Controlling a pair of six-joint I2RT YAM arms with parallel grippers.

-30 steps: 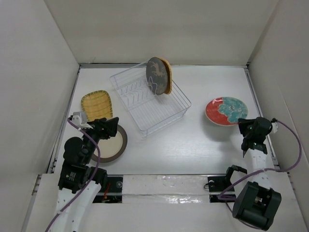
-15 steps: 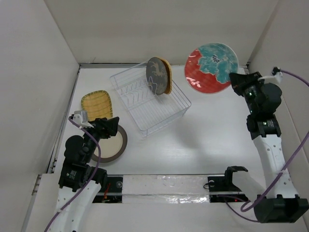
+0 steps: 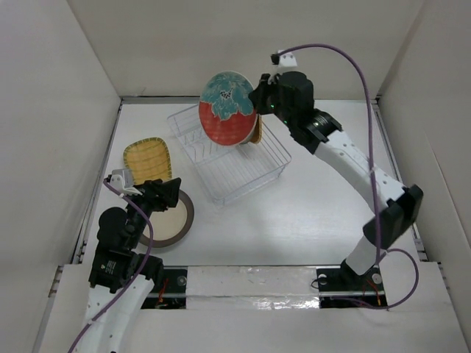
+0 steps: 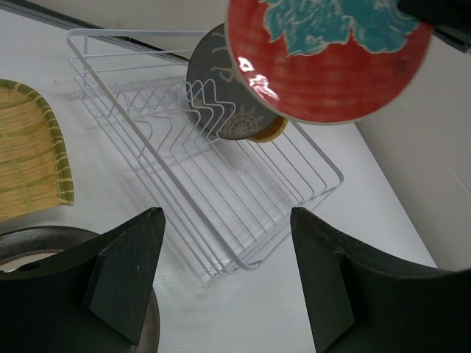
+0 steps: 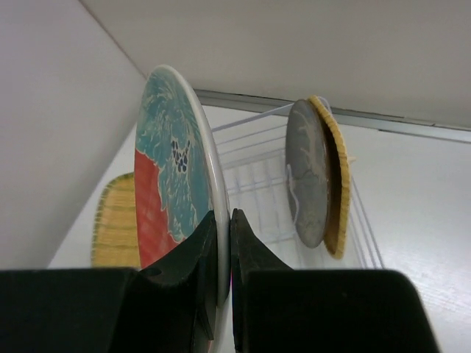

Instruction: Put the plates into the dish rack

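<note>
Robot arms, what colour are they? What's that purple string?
The left arm and right arm are white with chunky black joints. The purple string is a cable running along each arm. The left hand and right hand have two black fingers.

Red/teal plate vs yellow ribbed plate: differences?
The red-teal plate is round; the yellow ribbed plate is a rounded square. The red-teal plate is on edge in the air, clamped by the right pincer above the dish rack; the yellow ribbed plate lies flat on the table. Neither is racked.
</note>
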